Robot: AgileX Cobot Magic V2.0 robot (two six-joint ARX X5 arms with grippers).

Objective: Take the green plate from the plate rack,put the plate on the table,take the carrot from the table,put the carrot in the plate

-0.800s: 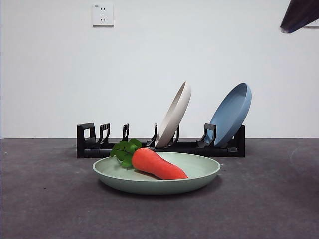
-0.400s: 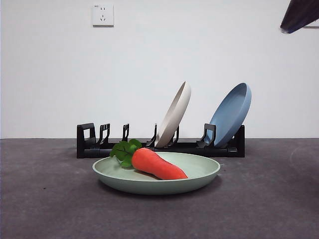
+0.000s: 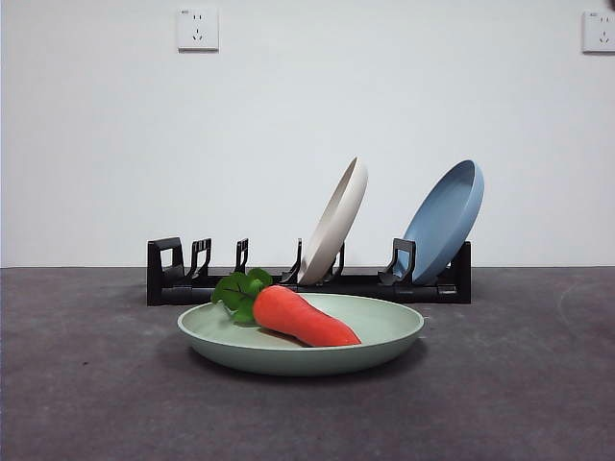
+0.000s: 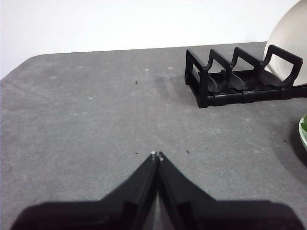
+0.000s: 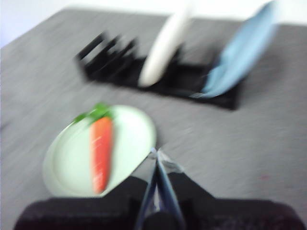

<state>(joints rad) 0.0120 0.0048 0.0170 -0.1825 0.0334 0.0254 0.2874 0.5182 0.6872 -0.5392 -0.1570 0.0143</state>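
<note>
The green plate lies flat on the dark grey table in front of the black plate rack. The carrot lies in the plate, leaves toward the rack. The right wrist view, blurred, shows the plate with the carrot in it and the rack behind. My right gripper is shut and empty, raised beside the plate. My left gripper is shut and empty above bare table, well away from the rack's end. Neither arm shows in the front view.
A cream-white plate and a dusty-blue plate stand tilted in the rack. The rack's left slots hold nothing. A white wall with two sockets stands behind the table.
The dark arm tip at the front view's top right corner has left the picture, uncovering a second wall socket. The plate, carrot and rack have not moved.
</note>
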